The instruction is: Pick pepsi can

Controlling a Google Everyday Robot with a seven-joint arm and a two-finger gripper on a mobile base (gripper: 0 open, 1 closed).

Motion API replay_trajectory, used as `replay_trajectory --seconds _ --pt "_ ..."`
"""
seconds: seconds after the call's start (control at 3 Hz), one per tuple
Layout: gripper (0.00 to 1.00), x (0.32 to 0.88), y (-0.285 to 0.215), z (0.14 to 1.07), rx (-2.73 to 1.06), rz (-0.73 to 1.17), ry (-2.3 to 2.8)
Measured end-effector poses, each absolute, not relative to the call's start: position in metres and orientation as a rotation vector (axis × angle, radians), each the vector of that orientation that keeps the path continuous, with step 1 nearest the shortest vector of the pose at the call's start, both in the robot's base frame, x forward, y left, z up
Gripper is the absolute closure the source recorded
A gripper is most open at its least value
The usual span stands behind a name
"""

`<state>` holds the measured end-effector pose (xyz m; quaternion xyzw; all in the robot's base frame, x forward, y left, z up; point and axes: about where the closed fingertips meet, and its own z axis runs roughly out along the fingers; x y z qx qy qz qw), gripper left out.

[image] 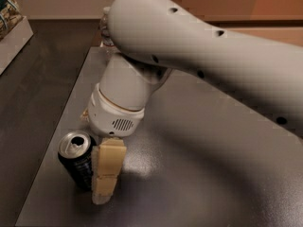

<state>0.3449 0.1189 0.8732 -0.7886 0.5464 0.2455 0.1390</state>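
With the tool (103, 183), wide open, touching the can (75, 162), a sideways nudge could topple it on the tabletop (203, 174).

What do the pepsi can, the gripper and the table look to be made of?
The pepsi can: likely aluminium; bare silvery top, dark printed side. The gripper, low and close beside the can: cream, matte, probably plastic or rubber. The table: grey, smooth, semi-gloss with a soft sheen; laminate or coated metal, unclear.
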Motion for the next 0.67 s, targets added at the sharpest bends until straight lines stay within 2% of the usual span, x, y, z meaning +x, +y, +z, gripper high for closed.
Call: replay_trajectory --seconds 0.33,0.67 --pt "0.18 0.3386 0.1255 0.882 -2.266 0.78 1.547" --pt "0.42 0.3335 0.1295 0.8906 -2.252 0.832 1.514"
